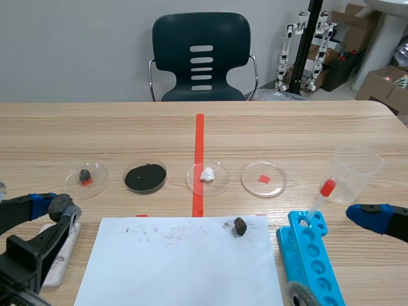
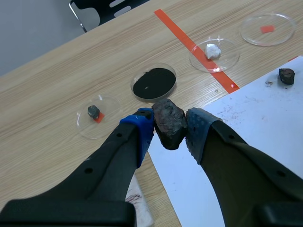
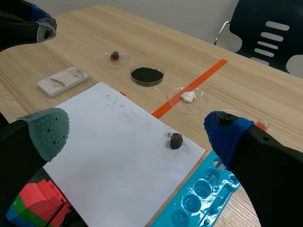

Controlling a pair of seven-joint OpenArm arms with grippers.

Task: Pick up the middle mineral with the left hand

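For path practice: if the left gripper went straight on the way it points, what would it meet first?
Likely the dish of black powder, just ahead of the left gripper and its held mineral; depth is unclear.

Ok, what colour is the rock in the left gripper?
The rock is dark brown-black, faintly reddish; left wrist view shows it best.

We see a rock [image 1: 240, 225] on the paper [image 1: 178, 261], dishes [image 1: 220, 185] behind it, a rack [image 1: 315, 255] to its right.
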